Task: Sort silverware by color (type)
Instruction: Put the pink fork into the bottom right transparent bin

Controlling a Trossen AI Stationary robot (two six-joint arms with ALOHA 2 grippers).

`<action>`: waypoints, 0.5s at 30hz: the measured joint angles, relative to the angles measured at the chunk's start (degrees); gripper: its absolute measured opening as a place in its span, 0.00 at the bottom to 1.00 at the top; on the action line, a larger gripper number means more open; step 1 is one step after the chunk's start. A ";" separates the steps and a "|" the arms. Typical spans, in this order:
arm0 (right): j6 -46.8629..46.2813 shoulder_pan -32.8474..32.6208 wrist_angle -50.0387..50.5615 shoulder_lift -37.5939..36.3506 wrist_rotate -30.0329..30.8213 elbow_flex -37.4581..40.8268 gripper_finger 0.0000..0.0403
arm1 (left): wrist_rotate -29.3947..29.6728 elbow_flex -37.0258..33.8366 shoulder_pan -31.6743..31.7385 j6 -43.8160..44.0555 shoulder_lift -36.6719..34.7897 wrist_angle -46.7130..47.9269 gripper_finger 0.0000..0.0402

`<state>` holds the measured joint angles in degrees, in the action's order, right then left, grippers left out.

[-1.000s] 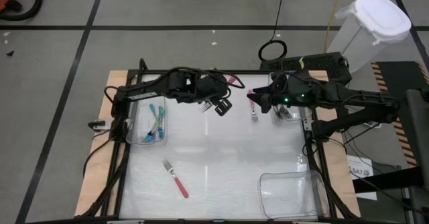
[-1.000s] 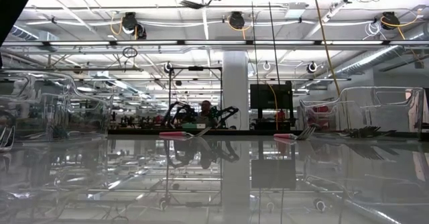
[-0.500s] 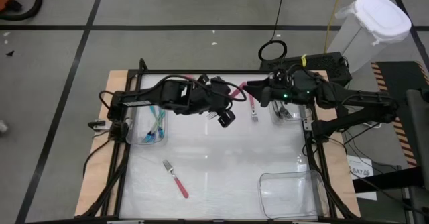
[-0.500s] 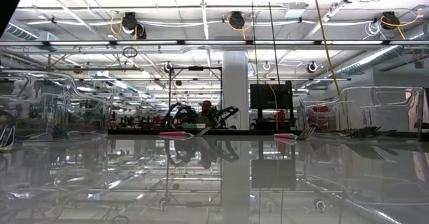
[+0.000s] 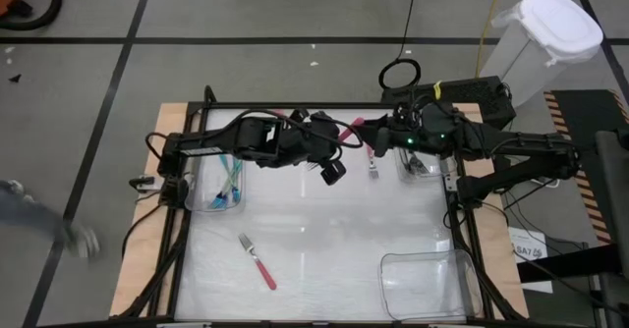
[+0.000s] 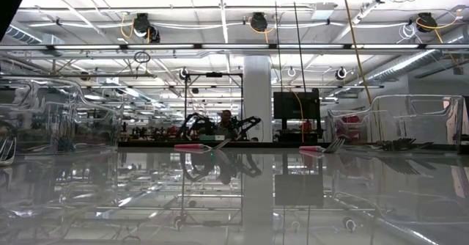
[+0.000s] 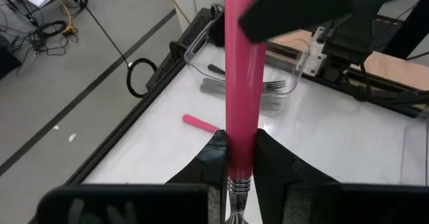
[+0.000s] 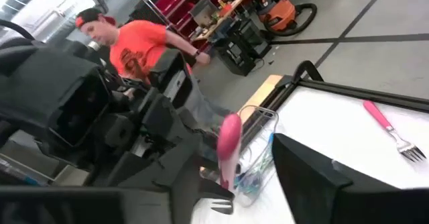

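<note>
Left gripper (image 5: 327, 143) is clamped on a pink fork (image 7: 240, 83), pinching it at the neck where handle meets metal, raised above the table's far middle. Right gripper (image 5: 371, 137) sits just beyond the handle's free end, its fingers spread around that tip and not clamped. Below the two claws another pink fork (image 5: 372, 158) lies on the white table (image 5: 324, 240). Behind the right gripper a clear bin (image 7: 281, 63) holds dark forks. Beside the left arm a second bin (image 5: 218, 181) holds teal forks (image 5: 232, 176). Well off toward the near edge lies a third pink fork (image 5: 257, 261), with an empty bin (image 5: 425, 284) at the near corner. A person in an orange shirt (image 8: 144, 49) is off the table's left side.
</note>
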<state>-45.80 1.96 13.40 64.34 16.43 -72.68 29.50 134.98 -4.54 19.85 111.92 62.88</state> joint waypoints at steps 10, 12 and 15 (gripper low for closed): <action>-0.28 0.63 -0.25 0.00 1.25 0.02 0.07 | 0.05 -0.01 0.11 -0.74 0.02 0.51 0.14; -0.87 0.92 -0.22 0.00 1.25 0.02 0.07 | 0.05 -0.01 0.11 -0.73 0.02 0.52 0.17; -1.48 1.34 0.00 0.00 1.15 0.02 0.07 | -0.61 -0.01 0.11 -0.48 0.02 0.49 0.21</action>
<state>-47.28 3.29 13.40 64.34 17.58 -72.66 28.89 134.98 -4.43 19.37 111.94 63.37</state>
